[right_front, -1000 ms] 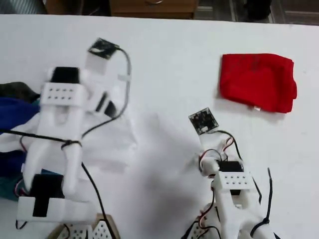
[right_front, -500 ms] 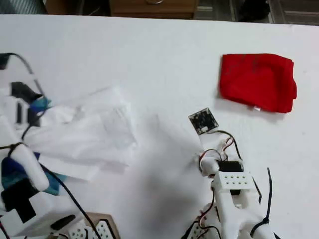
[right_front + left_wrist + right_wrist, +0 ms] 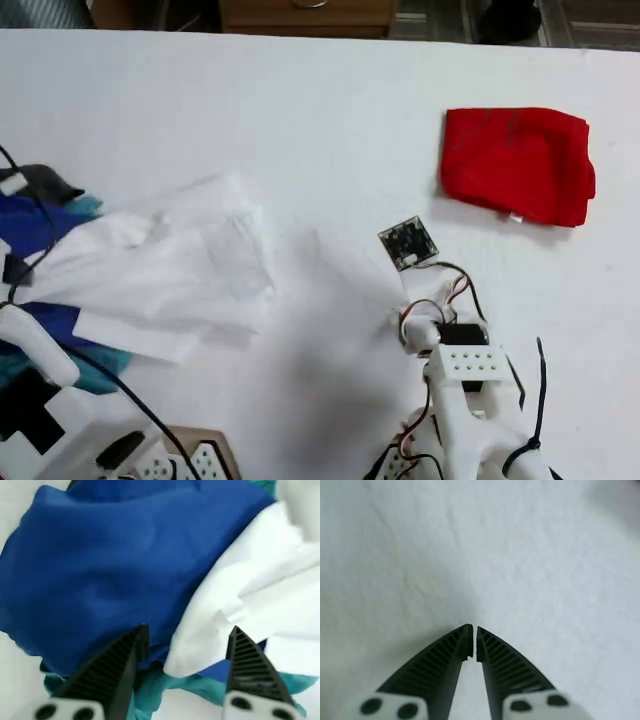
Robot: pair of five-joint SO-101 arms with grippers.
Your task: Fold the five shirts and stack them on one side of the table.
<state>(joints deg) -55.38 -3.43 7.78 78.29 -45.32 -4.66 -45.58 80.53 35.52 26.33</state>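
A white table (image 3: pixel 340 110) spreads under both arms, its surface faintly creased in the right wrist view. Beyond its far edge stands a piece of wooden furniture (image 3: pixel 305 15). A folded red shirt (image 3: pixel 515 165) lies alone on the far right part of the table. At the left edge a blue shirt (image 3: pixel 120 565) and a teal shirt (image 3: pixel 170 692) lie heaped, with a white shirt (image 3: pixel 170 270) spread loosely over them and out toward the table's middle. The left claw (image 3: pixel 189 630) hangs released above this heap, jaws apart over the white shirt's edge where it overlaps the blue. The right claw (image 3: pixel 474 628) is clenched on nothing, over bare table.
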